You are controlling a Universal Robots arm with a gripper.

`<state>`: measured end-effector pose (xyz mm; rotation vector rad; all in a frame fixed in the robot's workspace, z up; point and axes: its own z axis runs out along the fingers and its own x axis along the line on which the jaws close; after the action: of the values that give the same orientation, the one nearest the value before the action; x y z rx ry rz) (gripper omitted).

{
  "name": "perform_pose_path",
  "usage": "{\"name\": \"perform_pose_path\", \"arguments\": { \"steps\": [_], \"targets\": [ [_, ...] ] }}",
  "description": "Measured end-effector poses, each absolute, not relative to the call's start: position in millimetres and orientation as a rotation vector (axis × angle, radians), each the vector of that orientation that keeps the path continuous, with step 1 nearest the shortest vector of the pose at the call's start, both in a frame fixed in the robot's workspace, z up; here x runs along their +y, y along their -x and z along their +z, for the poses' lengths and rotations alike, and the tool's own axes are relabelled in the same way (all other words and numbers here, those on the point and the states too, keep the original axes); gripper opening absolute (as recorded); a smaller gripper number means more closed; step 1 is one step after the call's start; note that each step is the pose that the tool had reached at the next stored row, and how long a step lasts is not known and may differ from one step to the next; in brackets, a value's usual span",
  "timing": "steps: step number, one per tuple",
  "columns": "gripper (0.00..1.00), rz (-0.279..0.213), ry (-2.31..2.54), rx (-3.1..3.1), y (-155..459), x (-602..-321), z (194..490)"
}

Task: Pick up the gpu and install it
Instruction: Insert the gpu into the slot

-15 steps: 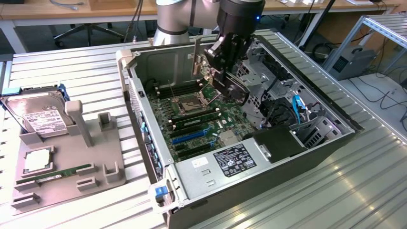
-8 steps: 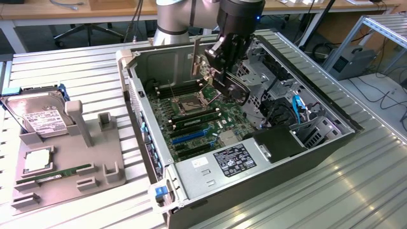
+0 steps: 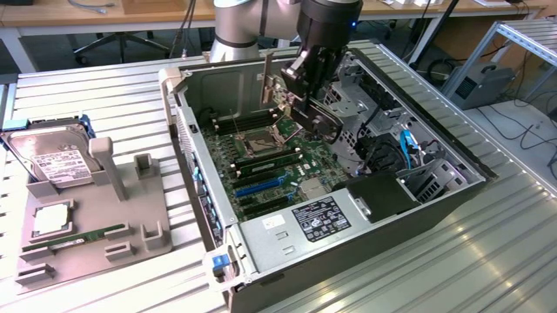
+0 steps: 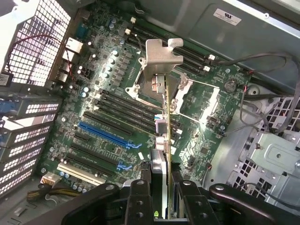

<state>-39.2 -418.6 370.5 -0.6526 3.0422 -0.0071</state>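
Robot hand (image 4: 161, 182) clamped on the graphics card (image 4: 159, 159), card held edge-down with its metal bracket (image 4: 163, 56) foremost, above the motherboard (image 4: 108, 108) inside the open computer case (image 3: 261, 244), hard drive (image 3: 52, 163) well apart on the surface (image 3: 104, 91).

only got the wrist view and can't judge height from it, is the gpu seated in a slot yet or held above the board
Observer: Not seated. The gpu hangs upright in the gripper, raised over the board.
Operator: what's all this sitting on
Observer: The case lies on its side, open face up, on a slatted metal table.
Operator: anything else out there
Observer: A grey holder at the exterior view's left carries a hard drive and a ram stick.
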Motion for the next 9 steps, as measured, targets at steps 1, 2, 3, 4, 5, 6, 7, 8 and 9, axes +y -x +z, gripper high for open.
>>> {"name": "perform_pose_path", "arguments": {
  "steps": [1,2,3,4,5,6,7,8,9],
  "targets": [
    [0.27,-0.007,0.658,3.041,39.2,-418.6,370.5],
    [0.27,-0.007,0.663,3.04,39.2,-418.6,370.5],
    [0.27,-0.007,0.668,3.039,39.2,-418.6,370.5],
    [0.27,-0.007,0.672,3.038,39.2,-418.6,370.5],
    [0.27,-0.007,0.678,3.037,39.2,-418.6,370.5],
    [0.27,-0.007,0.683,3.036,39.2,-418.6,370.5],
    [0.27,-0.007,0.69,3.034,39.2,-418.6,370.5],
    [0.27,-0.006,0.697,3.032,39.2,-418.6,370.4],
    [0.27,-0.006,0.703,3.031,39.2,-418.6,370.4]
  ]
}}
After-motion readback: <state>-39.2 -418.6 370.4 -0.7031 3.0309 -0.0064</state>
